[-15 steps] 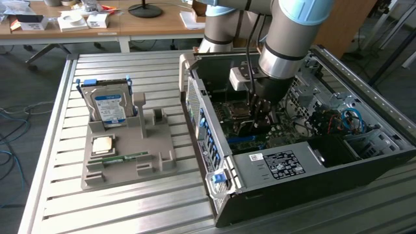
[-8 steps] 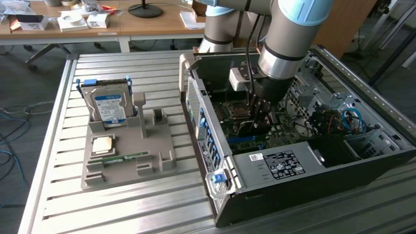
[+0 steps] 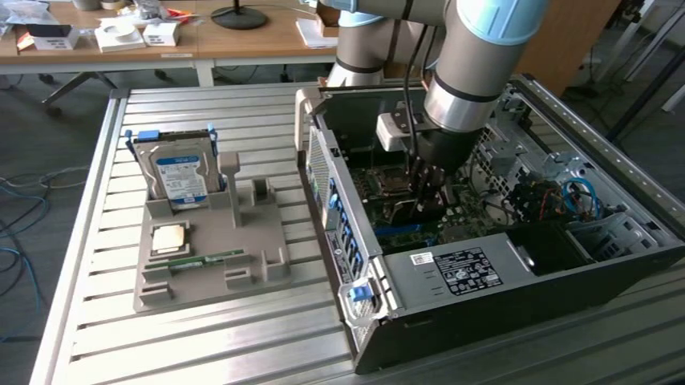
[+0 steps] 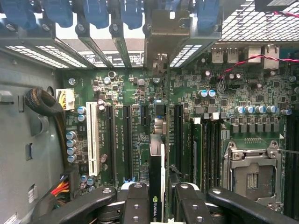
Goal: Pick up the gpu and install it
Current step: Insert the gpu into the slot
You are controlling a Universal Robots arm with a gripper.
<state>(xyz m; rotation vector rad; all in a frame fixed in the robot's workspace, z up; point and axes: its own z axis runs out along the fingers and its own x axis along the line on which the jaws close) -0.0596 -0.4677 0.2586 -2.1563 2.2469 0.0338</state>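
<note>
In the wrist view the gpu (image 4: 156,172) shows edge-on as a thin black card with a green logo, standing over the green motherboard (image 4: 135,93) among the long black slots. Its grey metal bracket (image 4: 161,44) reaches the case's rear slot openings. My gripper (image 4: 156,207) is shut on the card, one black finger (image 4: 135,198) on each side. In the exterior view my gripper (image 3: 428,200) reaches straight down into the open computer case (image 3: 482,281). Whether the card is seated in a slot I cannot tell.
A white slot (image 4: 92,140), the processor socket (image 4: 252,172) and a cable bundle (image 4: 46,105) lie around the card. On the exterior view's left a grey fixture (image 3: 204,257) holds a hard drive (image 3: 180,178), a processor (image 3: 172,239) and a green memory stick (image 3: 208,261).
</note>
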